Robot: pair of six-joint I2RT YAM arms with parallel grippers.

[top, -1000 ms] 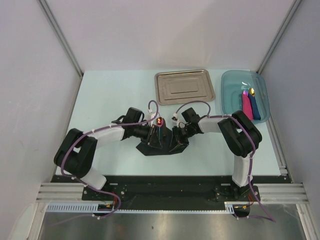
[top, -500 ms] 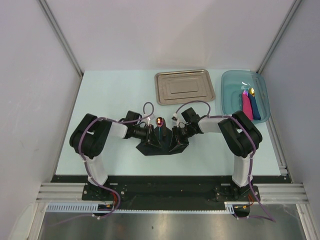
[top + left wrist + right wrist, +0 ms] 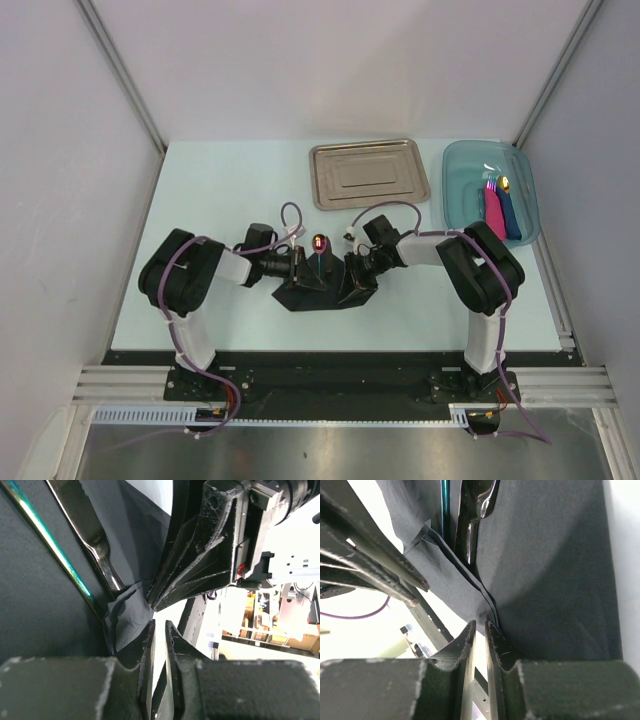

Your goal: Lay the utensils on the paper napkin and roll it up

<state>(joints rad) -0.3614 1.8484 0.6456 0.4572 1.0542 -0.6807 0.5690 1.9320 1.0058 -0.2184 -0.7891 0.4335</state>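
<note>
Left arm [image 3: 185,270], right arm [image 3: 485,265] folding inward, forearms lying low, facing. Left claw [image 3: 159,624] shut beside crumpled napkin [image 3: 127,625] corner; right claw [image 3: 480,624] pinching opposite edge. Utensils [image 3: 92,535] lying just beyond fingertips.

2 utensils [image 3: 319,262] lie on the napkin [image 3: 308,298]; tray [image 3: 370,178] behind it, tub [image 3: 465,190] at right.

There are two robot arms, a left arm [image 3: 182,278] and a right arm [image 3: 486,266]. Each has one gripper, so that makes two: the left gripper [image 3: 300,272] and the right gripper [image 3: 352,280]. Between the two grippers is one black paper napkin [image 3: 320,296]. On it are two utensils: one blue-handled utensil [image 3: 46,536] and one dark utensil [image 3: 89,528]. Far past the grippers is one steel tray [image 3: 368,176]. Far out past the right gripper is one blue bin [image 3: 460,186]. In it are two rolls: one pink roll [image 3: 494,213] and one dark blue roll [image 3: 511,216].
</note>
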